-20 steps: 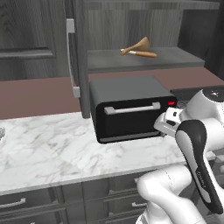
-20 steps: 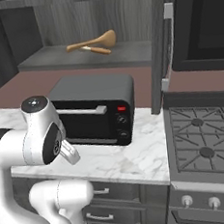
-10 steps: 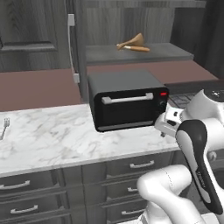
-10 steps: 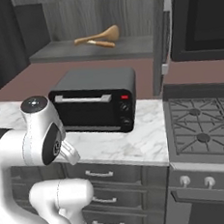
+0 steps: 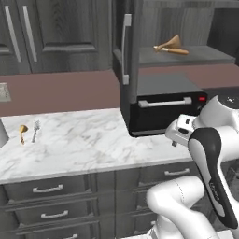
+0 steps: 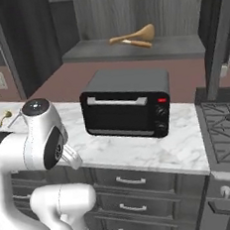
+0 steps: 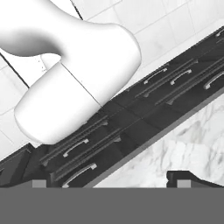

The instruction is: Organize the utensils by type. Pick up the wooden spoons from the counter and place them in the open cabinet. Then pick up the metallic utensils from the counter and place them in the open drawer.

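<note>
Both wooden spoons [image 6: 133, 37] lie on the grey inner shelf of the open cabinet [image 6: 130, 49], touching or crossed; I cannot separate them cleanly. Below, a black toaster oven [image 6: 127, 104] sits on the white marble counter [image 6: 140, 152], door closed. A gas stove [image 6: 225, 126] is just beside the counter's right end. At far left on the counter I see a small gold spoon [image 6: 5, 116]. My arm [image 6: 32, 145] is folded low at left, in front of the dark drawers [image 6: 131, 181].

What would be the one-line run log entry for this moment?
wooden spoons: both on cabinet shelf | fork, gold spoon: on counter, far left | hand: open, empty
</note>
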